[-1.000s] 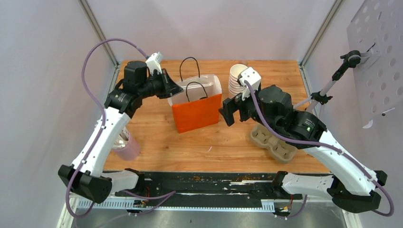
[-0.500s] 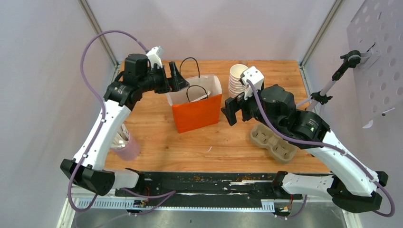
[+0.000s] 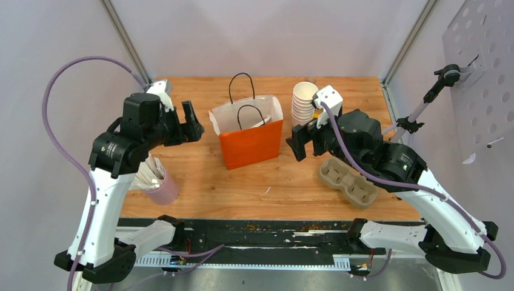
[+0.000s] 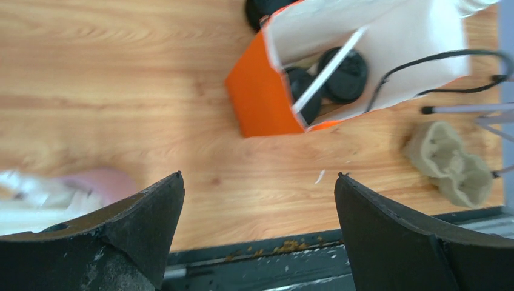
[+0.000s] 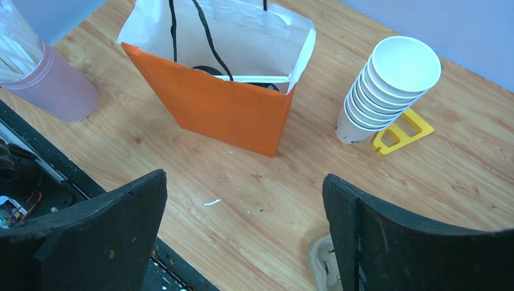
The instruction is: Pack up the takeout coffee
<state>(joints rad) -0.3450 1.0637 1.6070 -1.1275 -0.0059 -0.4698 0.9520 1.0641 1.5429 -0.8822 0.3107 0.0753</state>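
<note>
The takeout coffee shows as two black lids (image 4: pixel 345 73) (image 4: pixel 302 85) down inside the orange paper bag (image 3: pixel 250 144), with a thin white stick (image 4: pixel 327 70) leaning across them. In the right wrist view only the lids' edges peek over the bag's (image 5: pixel 224 109) front wall. My left gripper (image 3: pixel 194 121) hovers left of the bag, apart from it, open and empty (image 4: pixel 259 176). To the right of the bag my right gripper (image 3: pixel 297 142) is open and empty too (image 5: pixel 243 176).
A leaning stack of lidless white cups (image 3: pixel 303 100) stands behind my right gripper, with a yellow piece (image 5: pixel 403 130) at its foot. A pulp cup carrier (image 3: pixel 348 182) lies at the front right. A pink cup of wrapped sticks (image 3: pixel 160 188) stands at the front left.
My left gripper, shut at the bag's left rim a second ago, has opened and drawn back to the left, clear of the bag. The right arm has barely shifted.
</note>
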